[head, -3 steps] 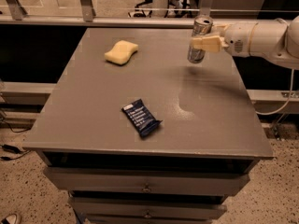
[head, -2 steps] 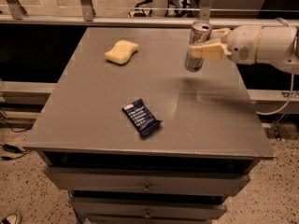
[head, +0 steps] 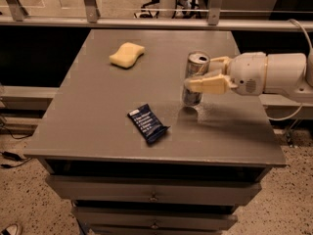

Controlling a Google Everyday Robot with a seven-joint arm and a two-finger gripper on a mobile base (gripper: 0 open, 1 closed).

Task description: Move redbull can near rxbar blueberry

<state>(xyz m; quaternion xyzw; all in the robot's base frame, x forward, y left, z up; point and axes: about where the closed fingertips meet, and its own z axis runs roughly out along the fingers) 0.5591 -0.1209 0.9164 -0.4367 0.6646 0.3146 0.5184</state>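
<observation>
The redbull can (head: 194, 68) is a slim silver can with a pull-tab top, held upright a little above the grey table (head: 98, 106), right of centre. My gripper (head: 197, 75) reaches in from the right and is shut on the can, its cream fingers (head: 210, 84) clasping the can's middle. The rxbar blueberry (head: 148, 123) is a flat dark navy wrapper with white text, lying on the table near the front edge, to the left of and nearer than the can.
A pale yellow sponge (head: 126, 54) lies at the back left of the table. A metal railing (head: 156, 21) runs behind the table. Drawers (head: 154, 195) sit under the tabletop. The white arm (head: 279, 75) spans the table's right edge.
My gripper has carried the can from the back right of the table forward and leftward, closer to the blue bar.
</observation>
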